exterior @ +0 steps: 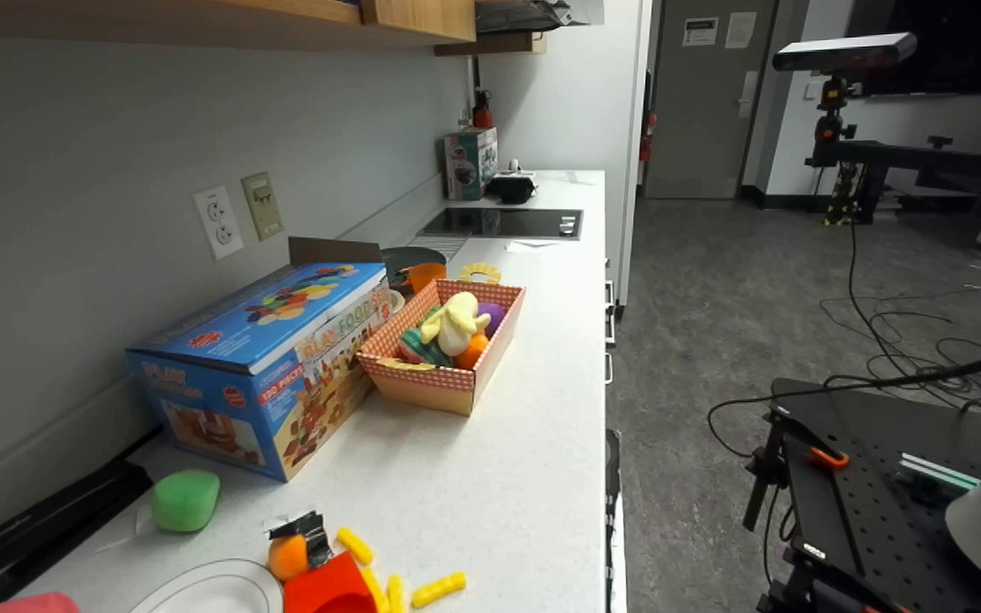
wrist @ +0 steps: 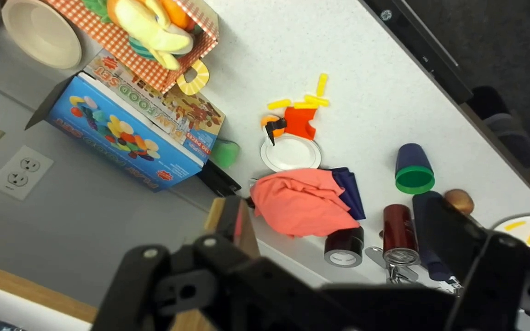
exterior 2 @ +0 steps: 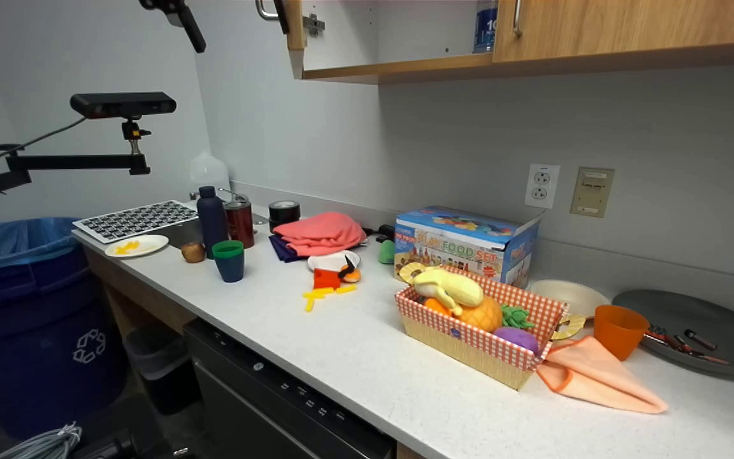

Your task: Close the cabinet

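The wooden wall cabinet (exterior 2: 405, 73) is at the top of an exterior view, with one compartment open and its white inside showing. Its open door (exterior 2: 297, 29) is seen nearly edge-on at the left, with a metal handle (exterior 2: 267, 9). The cabinet also shows at the top of an exterior view (exterior: 201, 19) and at the lower left of the wrist view (wrist: 30, 290). My gripper (exterior 2: 241, 38) is open, its fingers wide apart. One finger is beside the door's handle side; contact is unclear. In the wrist view the gripper (wrist: 345, 216) has the door edge (wrist: 213, 215) by its left finger.
A neighbouring cabinet door (exterior 2: 628, 29) is shut. A bottle (exterior 2: 485, 27) stands inside the open compartment. Below, the counter (exterior 2: 316, 338) holds a play food box (exterior 2: 462, 245), a checked basket (exterior 2: 462, 357), cloths, cups and plates. A camera on an arm (exterior 2: 123, 105) stands at the left.
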### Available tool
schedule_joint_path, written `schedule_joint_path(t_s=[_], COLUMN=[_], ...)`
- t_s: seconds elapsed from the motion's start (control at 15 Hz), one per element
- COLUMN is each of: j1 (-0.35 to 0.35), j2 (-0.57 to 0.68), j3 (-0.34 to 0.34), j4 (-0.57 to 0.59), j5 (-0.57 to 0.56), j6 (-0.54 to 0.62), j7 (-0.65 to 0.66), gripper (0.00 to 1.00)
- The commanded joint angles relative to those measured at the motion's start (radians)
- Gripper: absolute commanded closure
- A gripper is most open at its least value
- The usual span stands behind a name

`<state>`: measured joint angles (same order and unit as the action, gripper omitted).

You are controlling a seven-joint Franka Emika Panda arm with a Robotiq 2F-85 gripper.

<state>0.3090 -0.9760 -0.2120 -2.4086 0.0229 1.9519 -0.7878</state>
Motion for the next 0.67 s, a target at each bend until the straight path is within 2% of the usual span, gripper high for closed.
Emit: schedule_joint_path(t_s=[0.0, 0.13, 0.4, 0.6], j1=[0.019, 0.030, 0.025, 0.015], j2=[0.004, 0.001, -0.006, 0.000], j3=[-0.005, -0.014, -0.014, 0.006], j4=[0.005, 0.002, -0.019, -0.044], j5=[0.058, 0.070, 0.064, 0.078], j6=[0.086, 0.096, 0.208, 0.405], j7=[-0.038, -0.046, -0.046, -0.020], gripper=[0.00, 0.00, 0.00, 0.00])
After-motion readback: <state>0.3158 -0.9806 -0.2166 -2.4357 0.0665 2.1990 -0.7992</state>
